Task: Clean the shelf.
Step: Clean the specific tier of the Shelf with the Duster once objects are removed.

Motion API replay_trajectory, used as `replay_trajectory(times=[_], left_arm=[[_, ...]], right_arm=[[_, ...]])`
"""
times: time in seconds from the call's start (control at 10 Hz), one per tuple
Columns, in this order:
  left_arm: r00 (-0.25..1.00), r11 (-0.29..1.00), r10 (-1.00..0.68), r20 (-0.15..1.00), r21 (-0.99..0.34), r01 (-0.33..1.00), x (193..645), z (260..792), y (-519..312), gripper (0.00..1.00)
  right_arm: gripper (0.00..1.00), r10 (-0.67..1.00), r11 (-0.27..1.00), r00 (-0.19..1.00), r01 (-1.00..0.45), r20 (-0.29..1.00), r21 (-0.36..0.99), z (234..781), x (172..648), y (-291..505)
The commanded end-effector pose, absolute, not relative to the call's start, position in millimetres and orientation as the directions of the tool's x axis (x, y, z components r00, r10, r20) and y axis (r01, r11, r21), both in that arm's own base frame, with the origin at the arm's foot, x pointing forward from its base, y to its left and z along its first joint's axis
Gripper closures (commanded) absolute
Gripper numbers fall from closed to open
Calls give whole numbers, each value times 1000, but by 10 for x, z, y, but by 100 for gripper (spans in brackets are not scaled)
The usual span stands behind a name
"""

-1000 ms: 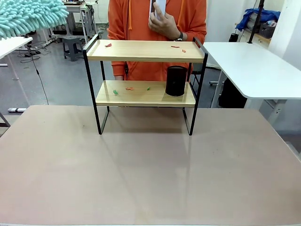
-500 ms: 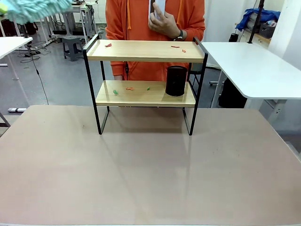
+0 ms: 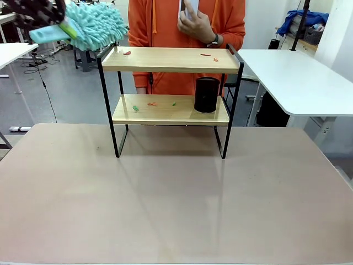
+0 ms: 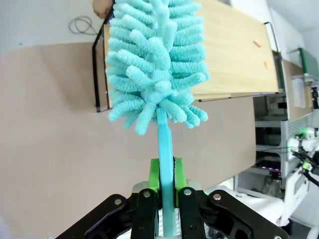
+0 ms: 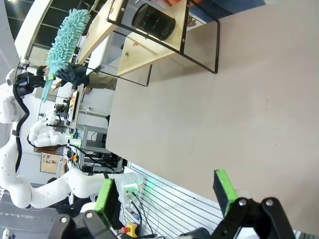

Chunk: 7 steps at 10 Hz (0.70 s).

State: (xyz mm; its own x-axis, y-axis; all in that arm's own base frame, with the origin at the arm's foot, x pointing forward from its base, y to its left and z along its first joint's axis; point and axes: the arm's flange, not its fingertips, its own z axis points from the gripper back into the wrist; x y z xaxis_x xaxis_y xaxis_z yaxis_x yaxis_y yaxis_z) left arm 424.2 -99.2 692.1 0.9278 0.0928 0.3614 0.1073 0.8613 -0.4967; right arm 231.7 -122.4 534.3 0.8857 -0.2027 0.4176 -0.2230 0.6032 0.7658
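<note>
The shelf (image 3: 171, 59) stands at the far side of the beige tabletop, with small red scraps (image 3: 127, 53) on its top board. Red and green scraps (image 3: 151, 103) lie on its lower board beside a black cylinder (image 3: 207, 95). My left gripper (image 3: 33, 11) is high at the upper left, shut on the handle of a teal fluffy duster (image 3: 91, 25). The duster's head hangs just off the shelf's top left corner. In the left wrist view the gripper (image 4: 166, 199) clamps the handle, and the duster head (image 4: 154, 64) covers the top board's (image 4: 234, 55) left end. My right gripper (image 5: 164, 194) is open and holds nothing, well back from the shelf (image 5: 144, 52).
A person in an orange hoodie (image 3: 165, 27) stands behind the shelf, holding a phone (image 3: 190, 6) in one hand. White tables stand at the right (image 3: 298, 77) and at the far left (image 3: 14, 52). The wide beige tabletop (image 3: 176, 193) lies bare in front of the shelf.
The duster has swung right and down from the upper left corner to the shelf's top left corner. The left gripper has come into the front view.
</note>
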Motion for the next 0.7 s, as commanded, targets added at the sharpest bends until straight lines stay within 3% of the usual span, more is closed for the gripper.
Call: replay_trajectory(times=[0.0,0.6], left_arm=[[939,873,78,335,-477,98,4297,6929,-1135,88],[954,860,-111,278,-454,232,4439,6769,-1814,88]], right_arm=[[0,-196,595,876,-251,441,763,5356,2332,-1218],[0,-196,595,876,-251,441,763,5356,2332,-1218]])
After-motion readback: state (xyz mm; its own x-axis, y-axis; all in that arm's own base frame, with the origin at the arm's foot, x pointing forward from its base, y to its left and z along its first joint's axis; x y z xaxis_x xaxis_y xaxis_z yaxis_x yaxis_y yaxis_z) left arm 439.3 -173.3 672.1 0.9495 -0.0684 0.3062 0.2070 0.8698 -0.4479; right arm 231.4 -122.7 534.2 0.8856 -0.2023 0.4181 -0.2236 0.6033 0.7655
